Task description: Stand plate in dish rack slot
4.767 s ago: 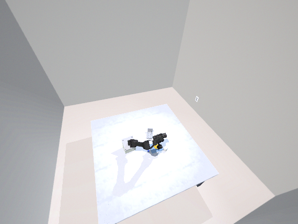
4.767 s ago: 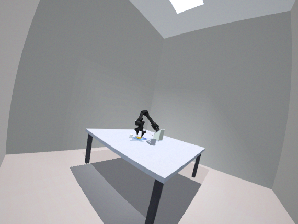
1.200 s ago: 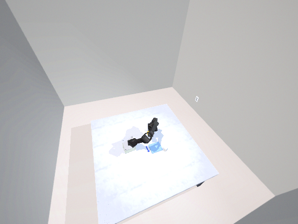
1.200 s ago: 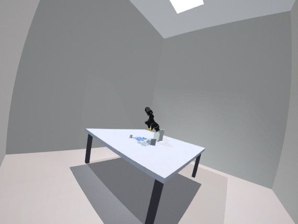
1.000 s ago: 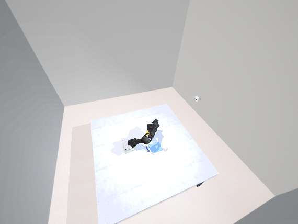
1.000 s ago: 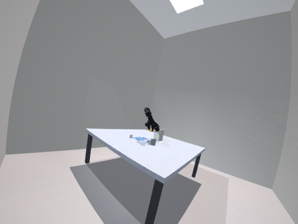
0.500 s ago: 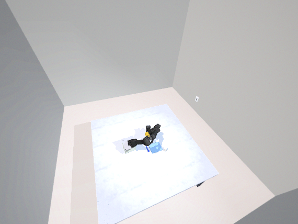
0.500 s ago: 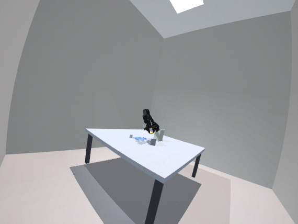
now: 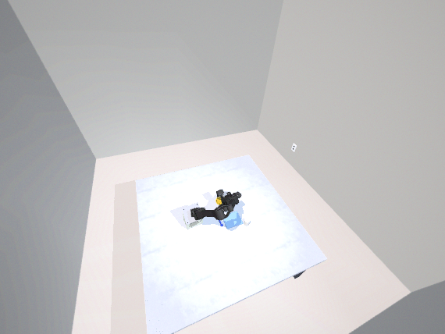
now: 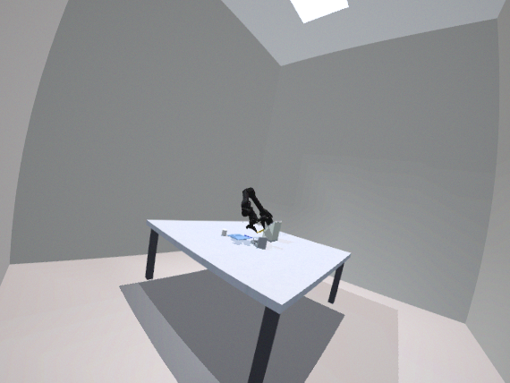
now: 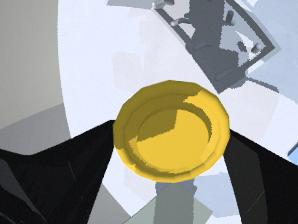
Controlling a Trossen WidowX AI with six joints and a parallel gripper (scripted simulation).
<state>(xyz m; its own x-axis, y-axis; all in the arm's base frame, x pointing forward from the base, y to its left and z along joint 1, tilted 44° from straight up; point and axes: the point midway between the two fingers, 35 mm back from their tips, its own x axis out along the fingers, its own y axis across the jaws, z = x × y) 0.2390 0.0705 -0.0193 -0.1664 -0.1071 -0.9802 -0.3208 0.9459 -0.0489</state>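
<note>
The yellow round plate (image 9: 218,201) (image 10: 260,231) (image 11: 175,145) is off the table, held by its rim between the two black fingers. In the wrist view its hollow face is towards the camera; in the exterior view it shows as a thin tilted strip. My gripper (image 11: 171,131) is shut on the plate. The grey dish rack (image 10: 261,242) (image 11: 220,82) stands on the table with short pegs inside its frame. In the wrist view it lies beyond the plate, at the upper right. The arm hides most of it in the top view.
A blue flat piece (image 9: 233,221) (image 10: 239,237) lies on the table, with a blue stick (image 9: 221,223) beside it and a small white cup (image 9: 247,222) (image 10: 224,232) at its other side. A pale green-grey upright panel (image 10: 274,232) stands near the arm's base.
</note>
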